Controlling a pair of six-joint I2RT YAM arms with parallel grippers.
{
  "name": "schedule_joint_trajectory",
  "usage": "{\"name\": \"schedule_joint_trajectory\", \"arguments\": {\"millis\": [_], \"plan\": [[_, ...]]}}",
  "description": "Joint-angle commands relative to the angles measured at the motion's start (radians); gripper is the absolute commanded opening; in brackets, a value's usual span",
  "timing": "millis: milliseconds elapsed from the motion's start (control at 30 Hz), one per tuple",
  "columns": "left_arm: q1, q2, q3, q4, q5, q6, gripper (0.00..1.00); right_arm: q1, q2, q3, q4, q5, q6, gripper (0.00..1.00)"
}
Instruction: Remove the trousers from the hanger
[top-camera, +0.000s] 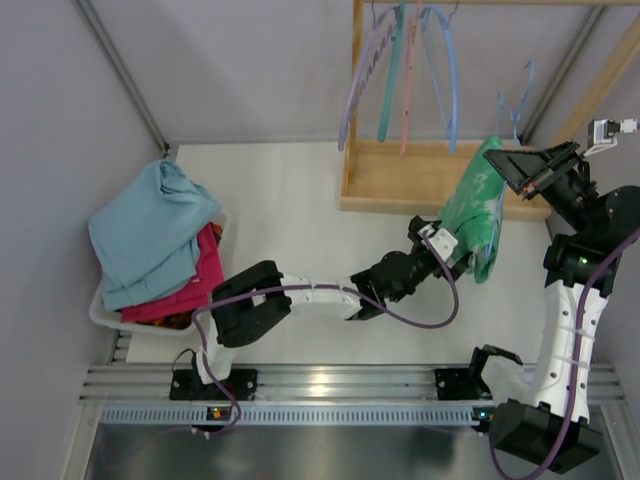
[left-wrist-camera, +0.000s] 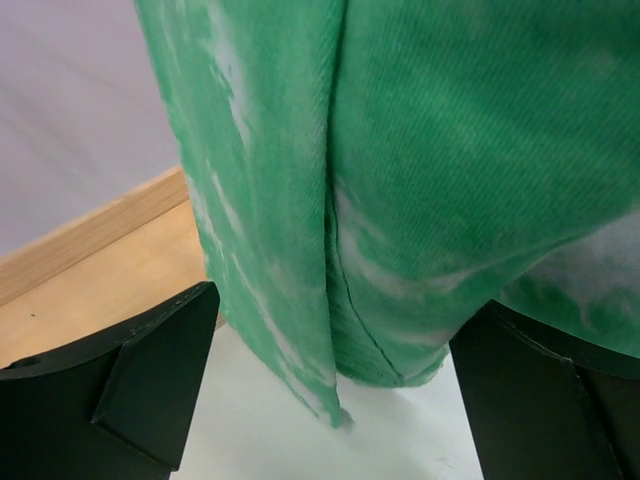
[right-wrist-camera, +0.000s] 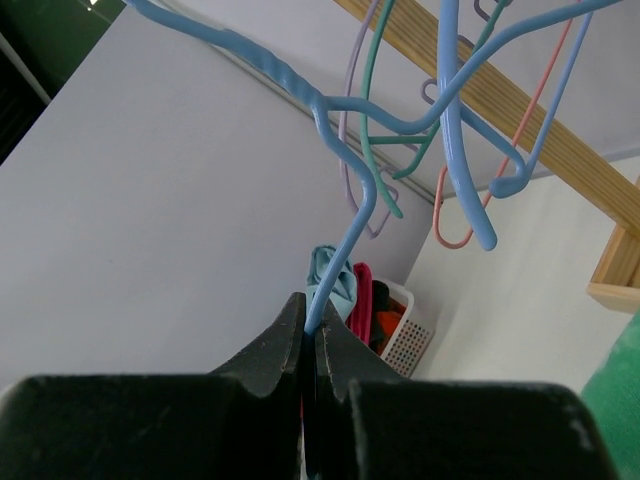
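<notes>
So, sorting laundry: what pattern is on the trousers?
The trousers: green with white tie-dye mottling; left wrist view shows best.

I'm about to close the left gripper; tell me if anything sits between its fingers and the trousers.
Nothing visible does: the trousers hang directly between the open fingers of the left gripper, with no other object in the gap.

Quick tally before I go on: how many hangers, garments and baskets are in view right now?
Hangers: 5 (lilac, teal, pink, bright blue, pale blue in the right gripper)
Garments clearly seen: 3 (green trousers, light blue, magenta)
Baskets: 1
Total: 9
</notes>
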Motion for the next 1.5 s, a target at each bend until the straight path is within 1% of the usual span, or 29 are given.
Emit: {"name": "schedule_joint_trajectory", "arguments": {"millis": [0,167,300,333,400,433,467,567,600,667,700,767,800,967,1067,1100,1200,1300,1367,1400,1433,1467], "plan": [[0.009,-0.019,0.028,0.165,-0.001,0.025,0.99,0.019,-0.026,0.082,0.074,0.019,-0.01,0.0],[0.003,-0.072,-0.052,0.216,0.085,0.006,0.99,0.019,-0.029,0.071,0.068,0.022,-0.017,0.0],[0.005,-0.063,-0.044,0.173,0.046,0.005,0.99,0.022,-0.028,0.073,0.068,0.021,-0.015,0.0],[0.006,-0.058,-0.033,0.165,0.036,0.015,0.98,0.022,-0.028,0.073,0.065,0.019,-0.018,0.0],[0.019,-0.044,-0.023,0.144,0.011,0.033,0.9,0.022,-0.029,0.077,0.056,0.018,-0.024,0.0],[0.023,-0.041,-0.015,0.139,0.003,0.038,0.85,0.022,-0.029,0.082,0.054,0.012,-0.024,0.0],[0.034,-0.038,-0.013,0.135,-0.003,0.047,0.75,0.022,-0.028,0.085,0.053,0.01,-0.024,0.0],[0.049,-0.033,-0.001,0.133,-0.018,0.105,0.6,0.022,-0.026,0.096,0.048,0.004,-0.027,0.0],[0.055,-0.032,0.005,0.133,-0.023,0.123,0.51,0.022,-0.025,0.096,0.051,0.001,-0.024,0.0],[0.072,-0.039,0.008,0.134,-0.023,0.145,0.42,0.022,-0.017,0.094,0.052,-0.002,-0.02,0.0],[0.077,-0.044,0.01,0.135,-0.017,0.16,0.25,0.022,-0.017,0.09,0.057,-0.001,-0.014,0.0],[0.091,-0.061,0.013,0.135,-0.007,0.173,0.12,0.022,-0.014,0.07,0.063,-0.001,-0.007,0.0],[0.094,-0.065,0.014,0.135,-0.003,0.185,0.01,0.022,-0.015,0.061,0.071,-0.001,0.0,0.0],[0.101,-0.137,0.007,0.133,0.02,0.199,0.0,0.022,-0.025,-0.035,0.111,-0.01,0.023,0.0],[0.101,-0.199,-0.003,0.099,0.025,0.191,0.0,0.022,-0.018,-0.096,0.199,-0.041,0.055,0.0],[0.101,-0.234,-0.004,0.087,0.023,0.187,0.0,0.02,-0.012,-0.111,0.276,-0.056,0.087,0.0],[0.101,-0.307,-0.009,0.046,0.028,0.174,0.0,0.019,0.008,-0.168,0.396,-0.097,0.152,0.0],[0.101,-0.361,-0.007,-0.019,0.054,0.151,0.0,0.017,0.011,-0.208,0.439,-0.096,0.184,0.0],[0.1,-0.406,0.004,-0.054,0.046,0.136,0.0,0.017,0.02,-0.237,0.496,-0.096,0.204,0.0],[0.101,-0.42,0.022,-0.104,0.033,0.125,0.0,0.017,0.024,-0.246,0.526,-0.099,0.236,0.0],[0.101,-0.429,0.033,-0.125,0.023,0.124,0.0,0.017,0.031,-0.268,0.61,-0.11,0.264,0.0],[0.101,-0.447,0.042,-0.141,0.011,0.125,0.0,0.015,0.047,-0.278,0.659,-0.117,0.314,0.0]]}}
